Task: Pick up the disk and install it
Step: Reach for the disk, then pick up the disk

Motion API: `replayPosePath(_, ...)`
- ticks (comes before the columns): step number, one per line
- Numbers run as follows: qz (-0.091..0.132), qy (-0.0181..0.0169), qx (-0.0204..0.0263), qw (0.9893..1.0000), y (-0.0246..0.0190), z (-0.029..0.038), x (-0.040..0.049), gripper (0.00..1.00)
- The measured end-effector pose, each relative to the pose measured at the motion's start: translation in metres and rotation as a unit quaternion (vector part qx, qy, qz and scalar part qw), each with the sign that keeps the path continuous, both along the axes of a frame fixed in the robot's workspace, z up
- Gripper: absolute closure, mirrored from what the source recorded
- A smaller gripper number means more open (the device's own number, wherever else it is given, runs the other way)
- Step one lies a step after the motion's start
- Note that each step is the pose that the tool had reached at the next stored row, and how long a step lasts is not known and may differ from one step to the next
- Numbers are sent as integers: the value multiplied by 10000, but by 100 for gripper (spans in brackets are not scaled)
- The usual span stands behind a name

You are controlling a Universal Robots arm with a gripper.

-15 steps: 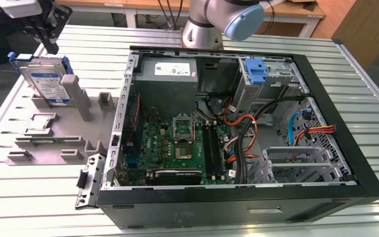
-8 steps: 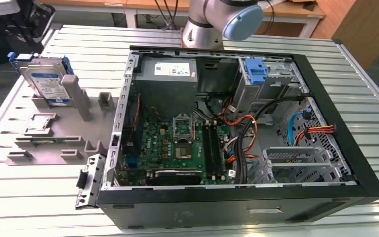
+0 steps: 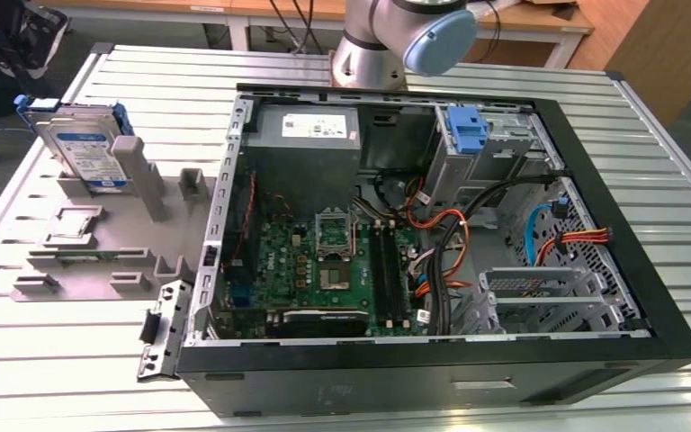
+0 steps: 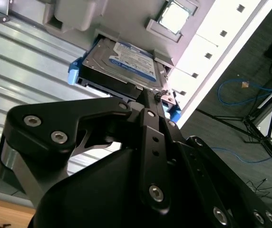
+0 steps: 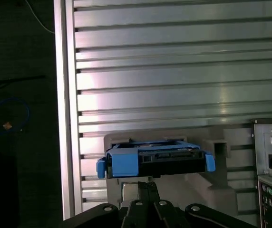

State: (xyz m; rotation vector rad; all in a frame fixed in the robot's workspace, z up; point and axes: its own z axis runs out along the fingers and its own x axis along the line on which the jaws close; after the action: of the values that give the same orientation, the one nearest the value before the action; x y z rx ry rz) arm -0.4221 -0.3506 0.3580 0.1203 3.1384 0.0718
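The disk (image 3: 85, 148) is a silver hard drive with a white-and-blue label in a blue bracket. It leans upright in a slot of the grey fixture (image 3: 94, 261), at the exterior view's left, outside the computer case. In the second wrist view the disk (image 4: 126, 61) shows its labelled face. In the first wrist view the disk (image 5: 157, 161) shows its blue-framed edge. My gripper (image 5: 146, 184) hangs short of that edge with its fingers drawn together on nothing. In the second wrist view the gripper (image 4: 150, 95) tip lies close to the disk's near edge.
The open computer case (image 3: 633, 270) lies on the slatted metal table (image 3: 69, 378), with the grey power supply (image 3: 307, 135), a blue latch piece (image 3: 468, 130) and a metal drive cage (image 3: 538, 292) inside. The arm's base (image 3: 376, 45) stands behind the case.
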Motion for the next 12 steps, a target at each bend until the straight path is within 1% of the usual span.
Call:
replayPosePath(3,1,0,0,10000,0,-2,-6,90)
replayPosePath(7,0,1,0,10000,13,-12,-34,90)
replayPosePath(12,0,2,0,10000,14,-13,-41,90)
